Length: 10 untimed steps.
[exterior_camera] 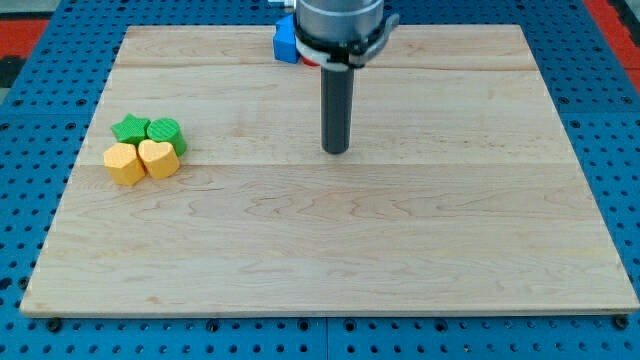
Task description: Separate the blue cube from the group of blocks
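Observation:
The blue cube [285, 42] sits at the view's top edge of the wooden board [330, 250], partly hidden behind the arm's body. A red block [311, 60] peeks out just to its right, mostly hidden, so its shape cannot be made out. My tip [336, 151] moves just above the board below and to the right of the blue cube, well apart from it.
At the view's left is a tight cluster: a green star [130, 128], a green rounded block [165, 132], a yellow block [124, 164] and a yellow heart [158, 158]. Blue pegboard [30, 120] surrounds the board.

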Available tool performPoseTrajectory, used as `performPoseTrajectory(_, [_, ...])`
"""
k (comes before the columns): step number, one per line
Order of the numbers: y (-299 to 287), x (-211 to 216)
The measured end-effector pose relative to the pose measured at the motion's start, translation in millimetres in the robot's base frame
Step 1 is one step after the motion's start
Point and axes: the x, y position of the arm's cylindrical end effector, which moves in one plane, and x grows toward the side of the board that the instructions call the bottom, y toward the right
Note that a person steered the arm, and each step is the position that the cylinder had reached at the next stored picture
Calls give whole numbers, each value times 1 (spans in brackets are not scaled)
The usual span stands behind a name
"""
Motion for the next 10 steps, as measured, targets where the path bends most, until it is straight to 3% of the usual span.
performPoseTrajectory(1, [-30,-40])
performPoseTrajectory(3, [-178,-118])
performPoseTrajectory(5, [-194,-208])
performPoseTrajectory(7, [-166,-209])
performPoseTrajectory(8, [-102,-208])
performPoseTrajectory(9, [-54,-193])
performPoseTrajectory(10, [-48,-136])
